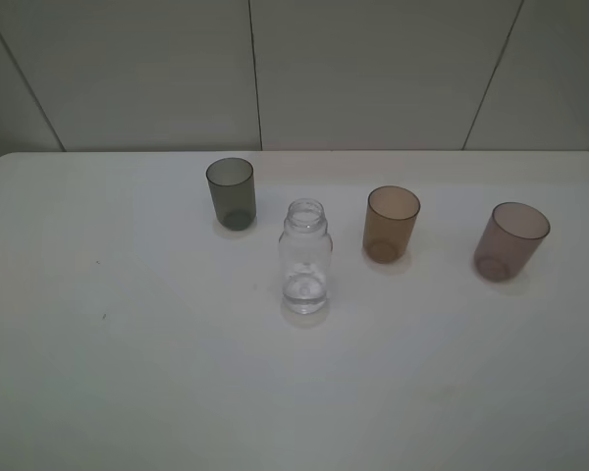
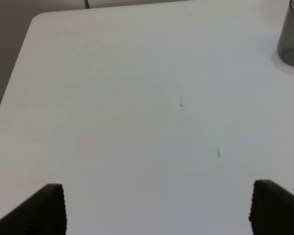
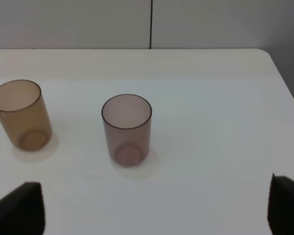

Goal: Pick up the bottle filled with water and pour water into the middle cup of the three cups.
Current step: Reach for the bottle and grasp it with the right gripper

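Table (image 1: 128,373): white, it carries everything you see; a panelled wall (image 1: 373,69) stands behind it.
Bottle (image 1: 305,257): upright, no cap, clear. It stands on its own, touching nothing. You can't read the water level.
Grey cup (image 1: 232,192): upright, behind the bottle and to its left in the high view, near but apart.
Middle cup (image 1: 391,224): amber-brown, upright, mouth open, to the bottle's right and a little behind it, with a clear gap between them.
Pink cup (image 1: 510,241): upright, farthest right of the bottle, beyond the middle cup, well apart.
In the way: nothing stands between the bottle and the middle cup; the middle cup is the bottle's nearest neighbour.
Specks (image 2: 182,105): two small dark marks on the table ahead of the left jaws.
Left jaws: spread wide, gripping nothing, bare table between the tips. The grey cup (image 2: 291,36) sits far ahead at the edge of that view.
Right jaws: spread wide, gripping nothing. The pink cup (image 3: 127,129) stands ahead of the gap and the middle cup (image 3: 22,115) ahead of one tip, both apart from the tips.
Bottle vs jaws: only the high view shows the bottle, so you can't place it against either pair of jaws. Neither pair touches it.
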